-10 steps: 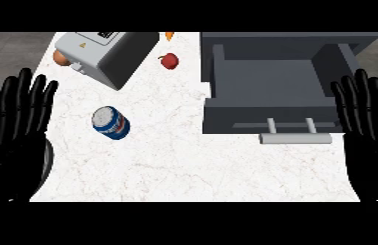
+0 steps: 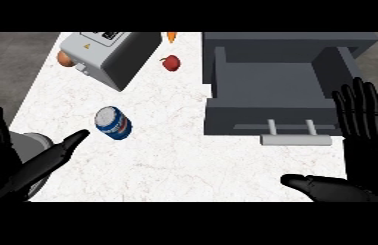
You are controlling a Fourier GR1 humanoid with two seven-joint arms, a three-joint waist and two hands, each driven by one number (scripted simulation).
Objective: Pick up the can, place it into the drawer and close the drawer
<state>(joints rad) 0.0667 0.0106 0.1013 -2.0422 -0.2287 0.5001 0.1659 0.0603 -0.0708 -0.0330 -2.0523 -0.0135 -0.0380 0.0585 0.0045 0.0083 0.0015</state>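
Blue can (image 2: 113,122) lies ungrasped on the counter (image 2: 184,154); the drawer (image 2: 269,84) is open. Left hand (image 2: 52,156) and right hand (image 2: 358,119) are held wide, so all steps remain

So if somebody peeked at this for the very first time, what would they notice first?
Probably the big dark grey open drawer at the upper right, pulled out with its pale handle toward the robot. Next, the blue and white can lying on the white speckled counter at the left, with the black left hand pointing its thumb at it. The black right hand shows open at the right edge.
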